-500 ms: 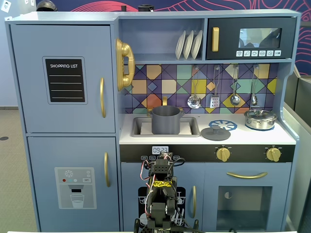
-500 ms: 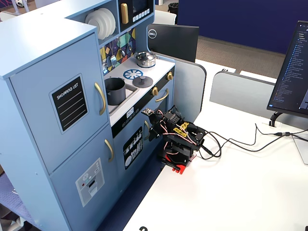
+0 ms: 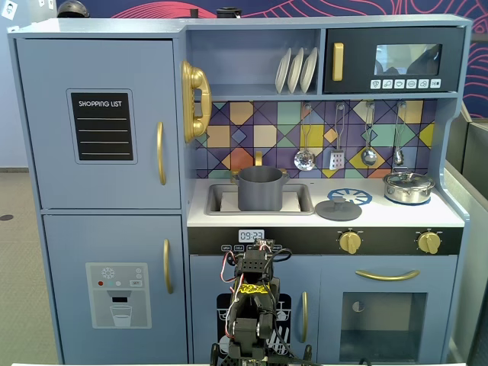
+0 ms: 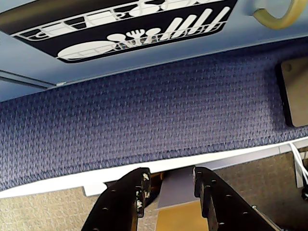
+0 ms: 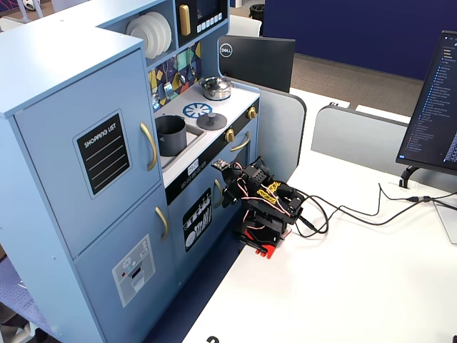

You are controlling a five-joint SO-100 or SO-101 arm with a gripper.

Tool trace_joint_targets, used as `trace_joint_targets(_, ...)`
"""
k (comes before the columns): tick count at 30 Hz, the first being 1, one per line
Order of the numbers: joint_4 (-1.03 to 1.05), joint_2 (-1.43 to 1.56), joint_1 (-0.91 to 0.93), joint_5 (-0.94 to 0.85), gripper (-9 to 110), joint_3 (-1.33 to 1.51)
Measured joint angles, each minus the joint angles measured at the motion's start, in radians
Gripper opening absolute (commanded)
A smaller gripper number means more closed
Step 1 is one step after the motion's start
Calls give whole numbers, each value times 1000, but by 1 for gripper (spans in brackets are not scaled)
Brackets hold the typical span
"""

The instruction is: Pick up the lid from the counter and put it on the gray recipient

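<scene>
The dark gray lid (image 3: pixel 338 209) lies flat on the toy kitchen counter, just right of the sink; it also shows in the other fixed view (image 5: pixel 212 120). The tall gray recipient (image 3: pixel 260 188) stands uncovered in the sink (image 3: pixel 221 200), and shows in the other fixed view (image 5: pixel 171 135). My arm (image 3: pixel 255 301) is folded low in front of the kitchen's lower doors, well below the counter. In the wrist view my gripper (image 4: pixel 170 175) points down over the table edge at blue carpet, jaws apart with nothing between them.
A shiny silver pot with its own lid (image 3: pixel 409 187) stands at the counter's right end. Utensils (image 3: pixel 305 158) hang on the tiled back wall above the counter. The oven door handle (image 3: pixel 386 274) and knobs (image 3: pixel 350 242) face my arm. Cables (image 5: pixel 343 211) trail across the white table.
</scene>
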Motion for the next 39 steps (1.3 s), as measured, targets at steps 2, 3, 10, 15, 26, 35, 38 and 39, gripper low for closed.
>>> trace_joint_targets(2, 0, 0, 0, 8, 0, -2)
trace_joint_targets(3, 0, 0, 3, 9, 0, -3)
trace_joint_targets(10, -5, -41, 69, 26, 0, -241)
trace_joint_targets(15, -129, -123, 166, 5, 0, -474)
trace_joint_targets(26, -724, -255, 410, -17, 27, -508)
trace_joint_targets(35, -1134, -466, 514, -51, 28, -477)
trace_joint_targets(38, -1215, -545, 534, -66, 27, -479)
trace_joint_targets(39, -1243, -569, 540, -66, 27, -480)
